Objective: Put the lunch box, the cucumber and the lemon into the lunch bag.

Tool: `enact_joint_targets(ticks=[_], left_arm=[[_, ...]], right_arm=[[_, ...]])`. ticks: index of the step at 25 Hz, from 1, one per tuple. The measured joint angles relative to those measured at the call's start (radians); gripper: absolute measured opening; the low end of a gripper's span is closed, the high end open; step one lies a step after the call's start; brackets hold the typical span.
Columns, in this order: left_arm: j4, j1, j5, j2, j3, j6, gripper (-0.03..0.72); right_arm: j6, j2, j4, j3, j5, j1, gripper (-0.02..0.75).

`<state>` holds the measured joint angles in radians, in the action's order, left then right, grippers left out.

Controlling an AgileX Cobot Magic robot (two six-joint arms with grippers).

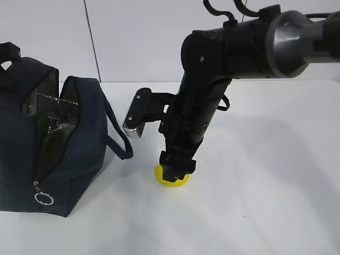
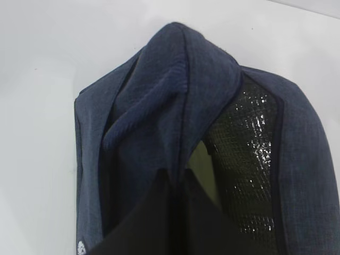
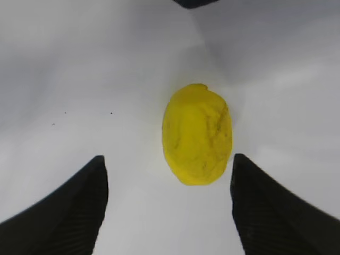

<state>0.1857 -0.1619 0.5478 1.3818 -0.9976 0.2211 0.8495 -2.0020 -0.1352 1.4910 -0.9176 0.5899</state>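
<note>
The dark navy lunch bag stands at the left with its top unzipped and its silver lining showing. In the left wrist view my left gripper is shut on the lunch bag's rim seam; the exterior view shows it at the left edge. A greenish patch shows inside the opening, and I cannot tell what it is. The lunch box and the cucumber are hidden. The yellow lemon lies on the white table. My right gripper points down over it, open. The lemon sits just past the fingertips, nearer the right one.
A strap handle loops off the bag toward the lemon. The zipper's silver ring pull hangs at the bag's front corner. The right arm's wrist camera bracket juts out toward the bag. White table stretches to the right and front.
</note>
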Motion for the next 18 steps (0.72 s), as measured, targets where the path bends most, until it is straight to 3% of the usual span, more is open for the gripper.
enact_joint_targets(ticks=[18], left_arm=[[-0.007, 0.000, -0.008, 0.000, 0.000, -0.002, -0.007]], right_arm=[[0.103, -0.114, 0.017, 0.000, 0.121, 0.000, 0.545]])
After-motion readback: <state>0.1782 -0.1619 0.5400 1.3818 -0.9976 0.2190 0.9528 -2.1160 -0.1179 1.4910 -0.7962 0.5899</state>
